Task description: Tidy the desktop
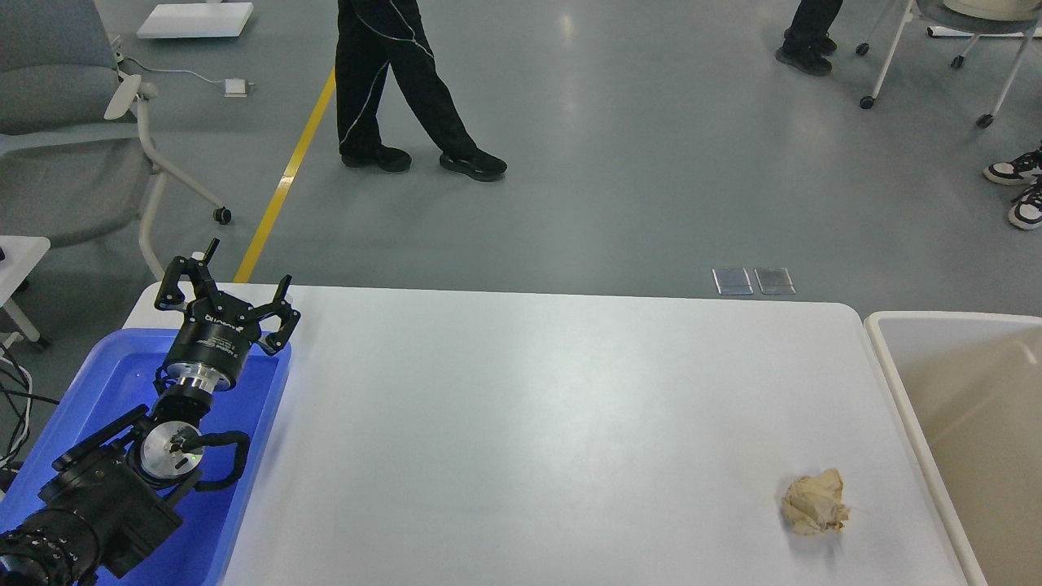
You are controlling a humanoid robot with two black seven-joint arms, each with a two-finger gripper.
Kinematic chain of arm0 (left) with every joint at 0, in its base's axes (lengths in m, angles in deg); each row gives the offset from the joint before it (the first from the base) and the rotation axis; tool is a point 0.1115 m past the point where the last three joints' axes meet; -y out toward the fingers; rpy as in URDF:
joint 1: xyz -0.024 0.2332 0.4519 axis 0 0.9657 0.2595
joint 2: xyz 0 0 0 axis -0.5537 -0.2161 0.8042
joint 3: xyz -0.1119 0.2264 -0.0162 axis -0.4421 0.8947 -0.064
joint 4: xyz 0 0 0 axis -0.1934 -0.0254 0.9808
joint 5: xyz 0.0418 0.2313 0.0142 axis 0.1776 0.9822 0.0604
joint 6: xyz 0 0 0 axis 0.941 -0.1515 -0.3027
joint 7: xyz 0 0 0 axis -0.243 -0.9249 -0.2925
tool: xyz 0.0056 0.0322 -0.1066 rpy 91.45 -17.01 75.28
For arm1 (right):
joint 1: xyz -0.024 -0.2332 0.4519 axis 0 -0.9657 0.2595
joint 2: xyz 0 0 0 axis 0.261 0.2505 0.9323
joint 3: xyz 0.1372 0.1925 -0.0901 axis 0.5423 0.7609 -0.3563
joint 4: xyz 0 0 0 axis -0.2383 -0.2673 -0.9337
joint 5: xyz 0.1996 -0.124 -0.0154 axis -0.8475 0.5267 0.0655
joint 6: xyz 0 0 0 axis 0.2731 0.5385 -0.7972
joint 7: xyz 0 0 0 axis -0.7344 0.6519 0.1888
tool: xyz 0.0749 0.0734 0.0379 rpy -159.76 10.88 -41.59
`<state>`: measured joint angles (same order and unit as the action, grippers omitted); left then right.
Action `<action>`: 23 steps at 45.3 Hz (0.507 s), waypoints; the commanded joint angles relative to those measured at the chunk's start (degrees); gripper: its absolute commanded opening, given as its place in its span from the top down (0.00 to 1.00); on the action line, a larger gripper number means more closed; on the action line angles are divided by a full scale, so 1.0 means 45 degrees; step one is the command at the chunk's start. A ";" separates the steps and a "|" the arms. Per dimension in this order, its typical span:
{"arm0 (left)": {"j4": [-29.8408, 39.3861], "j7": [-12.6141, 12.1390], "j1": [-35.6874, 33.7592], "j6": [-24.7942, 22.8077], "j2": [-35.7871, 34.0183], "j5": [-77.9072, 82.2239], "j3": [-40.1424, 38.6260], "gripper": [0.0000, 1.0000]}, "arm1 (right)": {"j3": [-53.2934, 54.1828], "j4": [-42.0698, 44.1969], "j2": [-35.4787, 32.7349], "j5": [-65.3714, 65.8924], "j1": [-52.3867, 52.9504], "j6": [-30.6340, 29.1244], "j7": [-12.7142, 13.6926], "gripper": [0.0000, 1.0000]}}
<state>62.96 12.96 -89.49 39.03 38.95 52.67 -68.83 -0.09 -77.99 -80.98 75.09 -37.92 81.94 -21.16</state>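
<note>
The desktop (521,407) is a wide white tabletop with rounded corners. A crumpled beige paper ball (814,503) lies on it near the front right. My left gripper (228,281) is open and empty, held above the far end of the blue tray (252,439) at the desktop's left edge, far from the paper ball. My right arm and gripper are out of view.
An off-white bin (961,423) with a beige inside stands against the desktop's right edge. Beyond the table a person (391,81) walks on the grey floor. A grey chair (65,122) stands at the back left, and more chairs and feet at the back right.
</note>
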 commanded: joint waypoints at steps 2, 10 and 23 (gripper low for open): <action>0.0000 0.0000 -0.0004 0.0000 0.0000 0.0003 0.0000 0.00 | 0.1669 -0.1288 -0.1380 -0.0031 0.1592 -0.0210 -0.0009 0.01; 0.0000 0.0000 0.0015 0.0000 0.0000 0.0003 0.0000 0.00 | 0.2059 -0.2090 -0.2123 -0.0051 0.2842 -0.0132 -0.0283 0.01; 0.0000 0.0000 0.0015 0.0000 0.0019 0.0003 0.0000 0.00 | 0.4636 -0.3435 -0.2533 -0.0031 0.4035 -0.0132 -0.1219 0.00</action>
<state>62.97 12.97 -89.49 39.03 38.95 52.67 -68.83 12.96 -87.65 -89.97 74.96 -24.32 81.40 -23.39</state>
